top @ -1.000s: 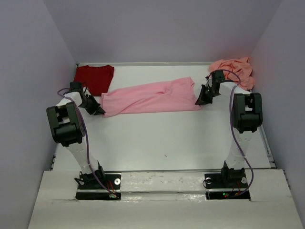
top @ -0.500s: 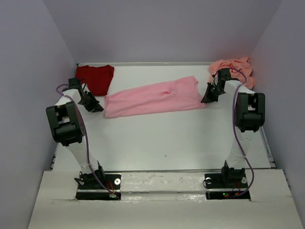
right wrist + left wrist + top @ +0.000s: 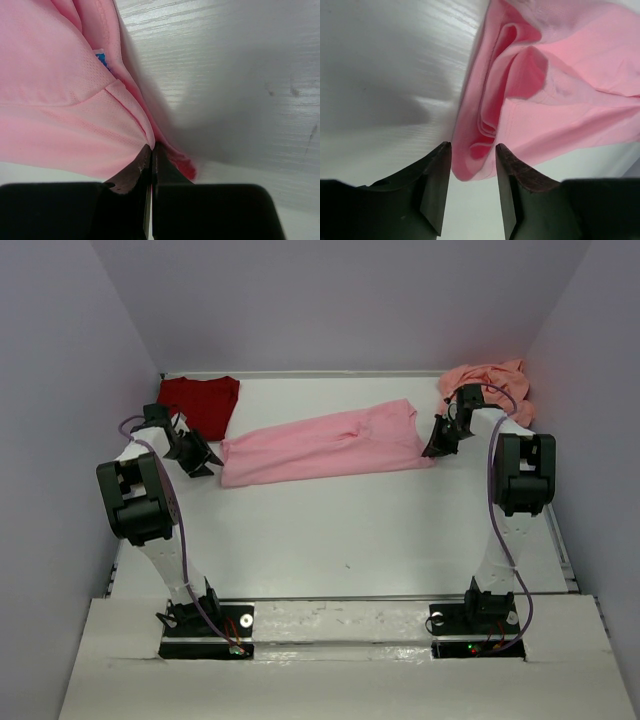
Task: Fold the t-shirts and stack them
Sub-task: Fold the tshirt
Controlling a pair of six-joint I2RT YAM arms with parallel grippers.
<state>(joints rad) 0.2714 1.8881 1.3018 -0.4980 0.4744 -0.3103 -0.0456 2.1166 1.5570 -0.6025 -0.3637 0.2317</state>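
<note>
The white tabletop [image 3: 350, 530] carries three shirts. The light pink t-shirt [image 3: 320, 445] is the widest shape on it: a long, loosely folded band stretched slantwise across the far half, its left end lower in the top view than its right. The salmon-pink t-shirt [image 3: 490, 380] lies crumpled in the far right corner, just behind the right arm's wrist. The dark red t-shirt [image 3: 200, 400] lies flat in the far left corner, well apart from the salmon one.

The left end effector [image 3: 205, 460] sits at the pink band's left end. It is released: in the wrist view its jaws stand apart, with the rolled edge of the cloth [image 3: 485, 130] lying between the tips. The right end effector [image 3: 432, 448] is at the band's right end, clenched on a thin edge of the light pink t-shirt [image 3: 60, 100], which lifts off the tabletop towards the tips. A small white and blue label [image 3: 101, 57] peeks from a fold near that grip.
</note>
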